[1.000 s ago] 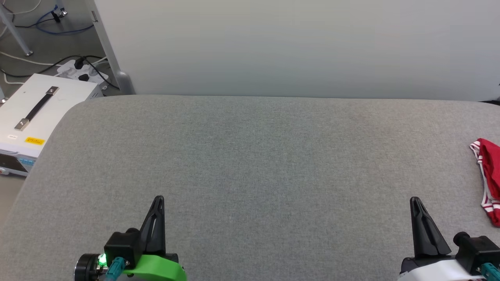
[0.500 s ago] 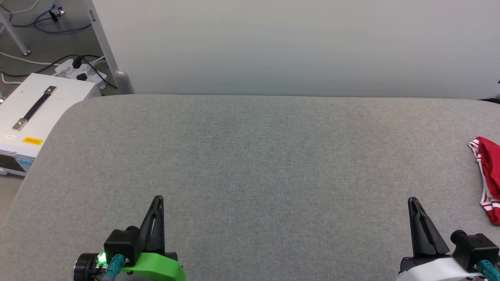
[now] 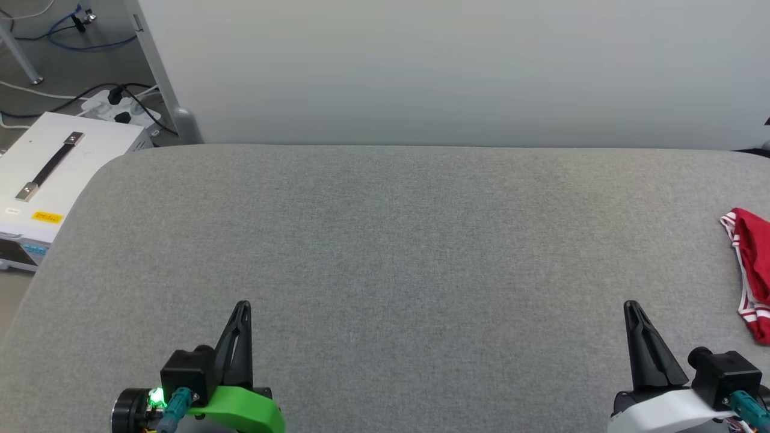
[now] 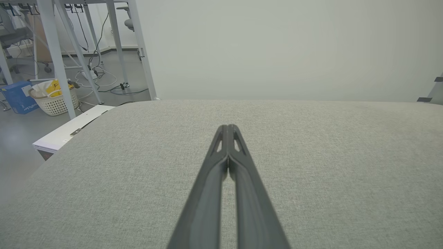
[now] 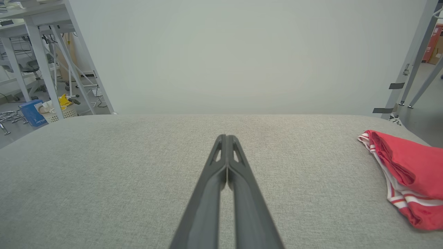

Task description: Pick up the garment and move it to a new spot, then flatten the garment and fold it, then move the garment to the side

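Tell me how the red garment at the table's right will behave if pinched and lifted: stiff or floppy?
Probably floppy: the garment lies bunched in soft folds, so a pinch would likely lift one layer while the rest drapes. Likely light: it looks like thin cloth. Pushed, it may bunch rather than slide, since the table cover looks textured.

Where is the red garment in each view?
Head view: garment at the right edge, on the grey table, to the right of the right gripper.
Right wrist view: garment at the right edge, mid-height, bunched on the table.
Left wrist view: it lies past that picture's right edge; the shut left gripper points over the table.
Shared landmark: the table's far edge against the white panel.
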